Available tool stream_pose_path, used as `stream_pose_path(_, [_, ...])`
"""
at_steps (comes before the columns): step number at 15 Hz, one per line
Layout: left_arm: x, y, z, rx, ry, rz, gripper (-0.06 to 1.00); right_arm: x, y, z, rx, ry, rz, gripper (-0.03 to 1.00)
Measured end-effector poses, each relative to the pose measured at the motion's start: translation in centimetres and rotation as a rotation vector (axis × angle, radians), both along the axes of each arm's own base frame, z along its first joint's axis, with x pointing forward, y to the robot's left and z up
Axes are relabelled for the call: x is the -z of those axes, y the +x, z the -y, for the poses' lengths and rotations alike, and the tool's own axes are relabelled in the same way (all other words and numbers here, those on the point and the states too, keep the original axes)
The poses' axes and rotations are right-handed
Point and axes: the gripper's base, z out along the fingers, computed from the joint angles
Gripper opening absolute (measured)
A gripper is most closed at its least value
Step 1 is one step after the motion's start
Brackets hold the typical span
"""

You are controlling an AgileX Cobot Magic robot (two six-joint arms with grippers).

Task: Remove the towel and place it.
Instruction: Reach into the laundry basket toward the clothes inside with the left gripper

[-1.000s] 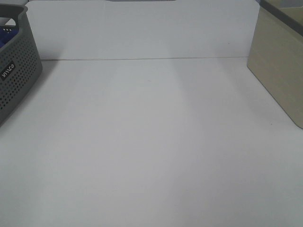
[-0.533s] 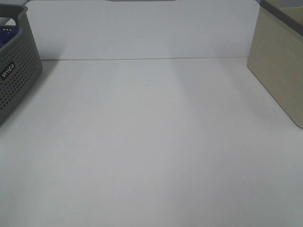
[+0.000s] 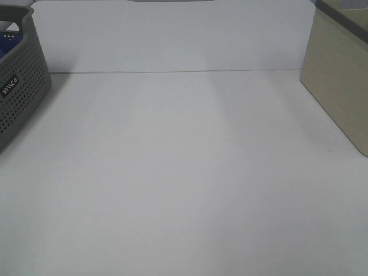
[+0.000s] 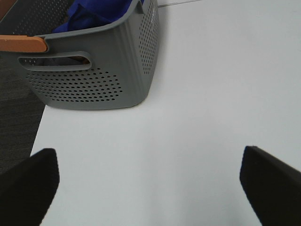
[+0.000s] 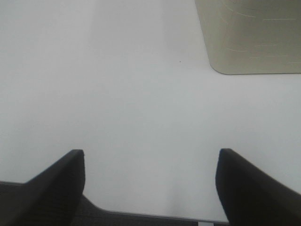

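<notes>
- The grey perforated basket stands at the left edge of the white table, and one wall has a handle slot.
- The towel, royal blue, lies bunched inside the basket.
- Beside the basket, past the table edge, dark floor is seen.
- The left gripper hangs over bare table near the basket, not touching it, with jaws spread wide and nothing between them.
- To the right of the basket the tabletop is plain and meets a white back panel at a thin seam.
- The right gripper, well apart from the basket, is partly open and holds nothing.
- A beige box stands on the table side opposite the basket.
</notes>
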Motion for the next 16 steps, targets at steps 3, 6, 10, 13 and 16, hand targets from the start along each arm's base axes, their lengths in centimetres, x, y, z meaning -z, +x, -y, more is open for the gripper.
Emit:
stream_pose_path(3, [0.0,0.0,0.0,0.0,0.0,0.0,0.99,0.0,0.0,0.0,0.0,0.0,0.0,0.75])
stream_pose_path(6, [0.0,0.2,0.0,0.0,-0.001,-0.013,0.99,0.0,0.0,0.0,0.0,0.0,0.0,0.75])
stream_pose_path(10, [0.0,0.8,-0.1,0.0,-0.004,-0.05,0.99,0.0,0.0,0.0,0.0,0.0,0.0,0.75])
stream_pose_path(13, [0.0,1.3,-0.1,0.0,-0.007,-0.087,0.99,0.0,0.0,0.0,0.0,0.0,0.0,0.75])
stream_pose_path(16, [-0.7,1.9,-0.2,0.017,0.012,-0.179,0.99,0.0,0.0,0.0,0.0,0.0,0.0,0.75])
